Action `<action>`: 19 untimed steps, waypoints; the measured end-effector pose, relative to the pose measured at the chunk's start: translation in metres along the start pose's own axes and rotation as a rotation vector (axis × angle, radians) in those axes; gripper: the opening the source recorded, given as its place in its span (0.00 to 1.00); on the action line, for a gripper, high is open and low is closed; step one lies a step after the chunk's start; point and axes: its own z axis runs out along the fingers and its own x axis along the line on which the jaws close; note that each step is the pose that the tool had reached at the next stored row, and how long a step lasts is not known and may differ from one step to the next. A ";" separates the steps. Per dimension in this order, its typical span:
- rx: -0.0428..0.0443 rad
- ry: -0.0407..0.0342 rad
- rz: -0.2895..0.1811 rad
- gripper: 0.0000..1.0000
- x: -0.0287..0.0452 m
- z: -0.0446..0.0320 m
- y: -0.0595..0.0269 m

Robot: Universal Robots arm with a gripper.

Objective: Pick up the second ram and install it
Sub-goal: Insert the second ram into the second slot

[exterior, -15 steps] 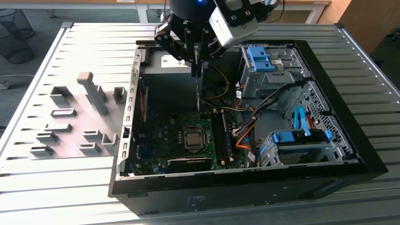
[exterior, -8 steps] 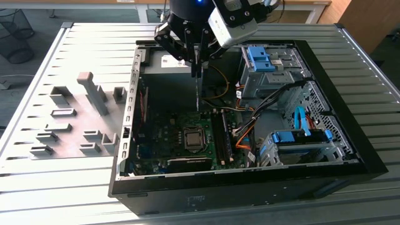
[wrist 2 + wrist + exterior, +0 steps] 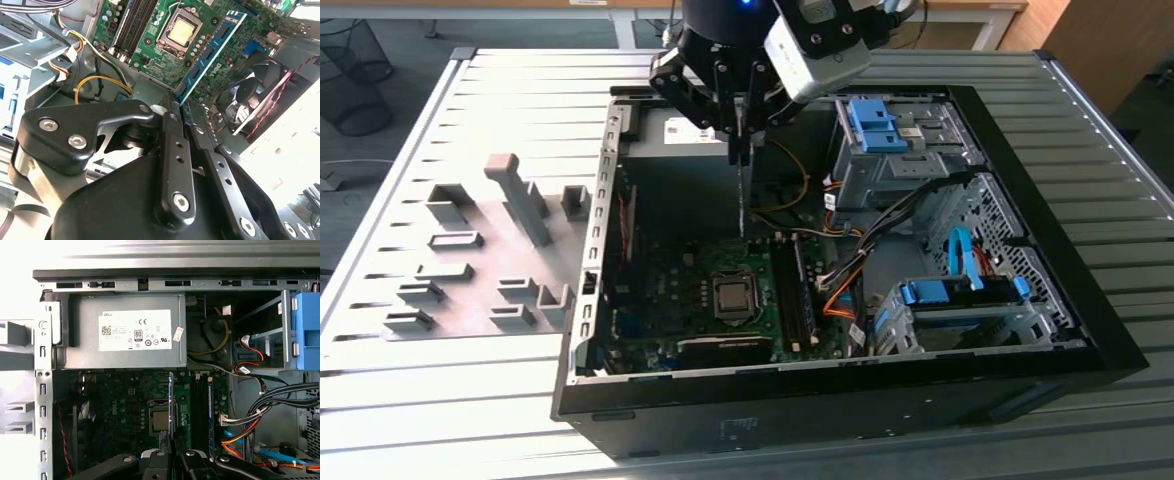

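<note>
Open computer case (image 3: pixel 854 385) lies on its side on the slatted metal worktop (image 3: pixel 440 400), filling the half toward the exterior view's right. Grey fixture blocks (image 3: pixel 520 205) stand on the worktop beside the case, near the edge on the exterior view's left.

Gripper (image 3: pixel 740 150) hangs over the open case, above the end where the power supply (image 3: pixel 127 332) sits. In the second wrist view the two black fingers (image 3: pixel 172 150) are pressed together on one end of the second ram (image 3: pixel 212 52), with no gap showing between pads and board.

The blue-green strip hangs straight down from the fingertips, long axis upright, into the case. Its lower end is over the motherboard (image 3: pixel 667 290), near the board's edge by the power supply. Whether it touches the board cannot be told.

In the first wrist view the strip is seen edge-on, a thin line just beside the CPU socket (image 3: pixel 160 420). The dark memory slots (image 3: pixel 200 410) lie on the strip's other side, apart from it. In the second wrist view the strip lies between the socket and the case fan (image 3: pixel 250 97).
</note>
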 end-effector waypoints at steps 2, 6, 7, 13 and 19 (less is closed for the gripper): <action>0.0002 -0.0004 0.012 0.14 0.0000 0.0002 0.0000; 0.0010 -0.0020 0.069 0.14 0.0000 0.0012 0.0000; 0.0013 -0.0025 0.088 0.14 0.0000 0.0016 -0.0001; 0.0032 -0.0053 0.196 0.14 0.0001 0.0034 -0.0001; 0.0049 -0.0082 0.305 0.14 0.0001 0.0053 -0.0001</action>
